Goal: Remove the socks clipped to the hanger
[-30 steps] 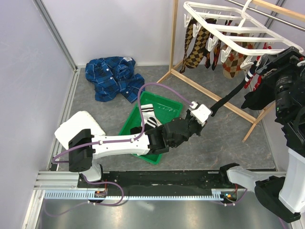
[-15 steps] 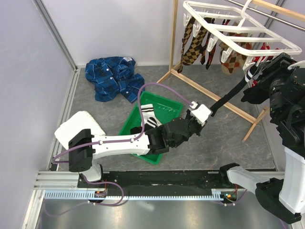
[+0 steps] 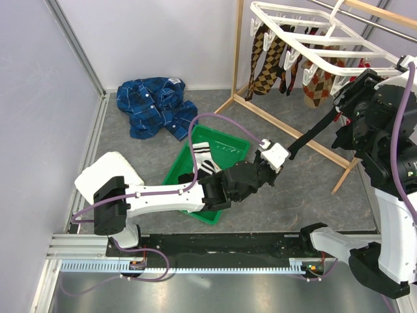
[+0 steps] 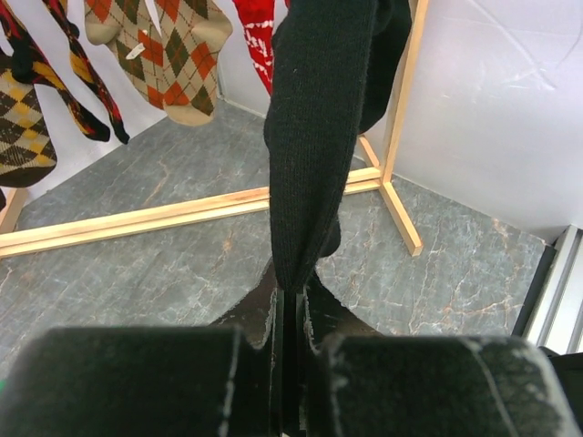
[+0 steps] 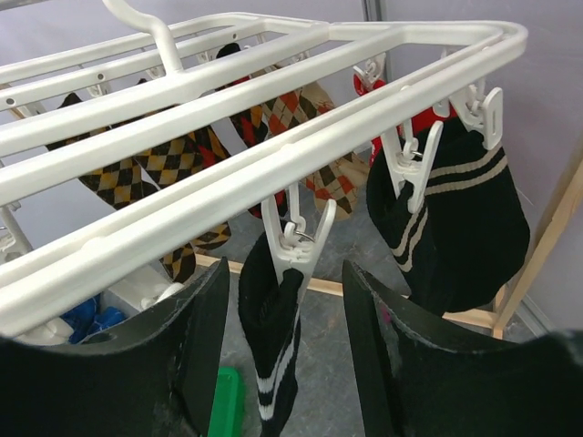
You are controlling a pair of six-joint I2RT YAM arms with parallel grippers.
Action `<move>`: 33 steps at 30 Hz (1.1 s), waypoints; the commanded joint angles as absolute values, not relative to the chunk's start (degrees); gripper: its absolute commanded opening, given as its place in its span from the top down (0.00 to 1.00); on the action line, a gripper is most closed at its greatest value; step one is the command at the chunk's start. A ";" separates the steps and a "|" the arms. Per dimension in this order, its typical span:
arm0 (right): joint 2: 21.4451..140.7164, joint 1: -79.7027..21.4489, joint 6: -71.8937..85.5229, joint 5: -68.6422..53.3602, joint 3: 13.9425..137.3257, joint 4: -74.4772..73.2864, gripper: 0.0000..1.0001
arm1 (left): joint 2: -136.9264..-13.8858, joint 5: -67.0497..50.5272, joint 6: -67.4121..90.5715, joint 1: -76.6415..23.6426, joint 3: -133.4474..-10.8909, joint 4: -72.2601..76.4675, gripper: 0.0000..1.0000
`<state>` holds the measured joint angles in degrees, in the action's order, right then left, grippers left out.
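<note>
Item one: my left gripper is pinching the lower end of a black sock, which is stretching taut toward the hanger at far right. Item two: my right gripper is standing open, jaws flanking a clip that is holding a black striped sock. Argyle socks are hanging clipped at the hanger's left end.

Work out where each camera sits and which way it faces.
Top external: above, behind the bases, looking down on a green plastic tray; left arm, right arm show.
Left wrist: on the left arm, looking along the left gripper, shut on a black striped sock.
Right wrist: on the right arm, looking forward past the open right gripper at the white plastic grid hanger.
Shared: top and left wrist show that sock.
</note>
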<state>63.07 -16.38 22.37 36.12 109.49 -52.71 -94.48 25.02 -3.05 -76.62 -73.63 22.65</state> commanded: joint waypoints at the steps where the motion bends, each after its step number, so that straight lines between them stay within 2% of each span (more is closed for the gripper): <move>1: 63.46 -16.44 20.57 37.44 107.32 -47.03 0.41 | -92.81 23.56 -3.16 -76.82 -72.77 26.45 0.98; 5: 65.13 -16.52 18.99 42.78 106.62 -45.00 0.42 | -94.13 24.26 -5.01 -76.73 -73.74 26.11 0.98; 11: 63.81 -16.44 18.19 42.10 102.04 -38.50 0.45 | -94.22 23.03 -4.57 -76.82 -74.18 26.46 0.98; 24: 64.60 -16.44 14.77 43.51 100.28 -33.84 0.49 | -95.01 22.94 -3.43 -76.82 -74.97 26.10 0.98; 26: 63.99 -16.44 14.50 43.51 99.93 -32.79 0.54 | -95.27 22.85 -3.43 -76.82 -75.15 25.84 0.98; 29: 63.46 -16.35 13.54 42.46 99.23 -31.73 0.74 | -95.45 23.11 -3.34 -76.73 -75.24 25.66 0.98; 30: 63.37 -16.43 13.10 42.10 99.23 -31.64 0.88 | -95.36 23.55 -3.17 -76.82 -75.32 25.66 0.98; 31: 63.37 -16.44 13.01 41.84 99.05 -31.73 0.97 | -95.45 23.73 -3.08 -76.82 -75.32 25.58 0.98; 33: 63.37 -16.44 12.92 41.05 98.79 -31.82 1.00 | -95.54 23.99 -2.81 -76.73 -75.50 25.40 0.98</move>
<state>64.12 -16.38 14.41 42.04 99.31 -34.46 -95.09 23.42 -3.07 -76.62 -73.21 23.27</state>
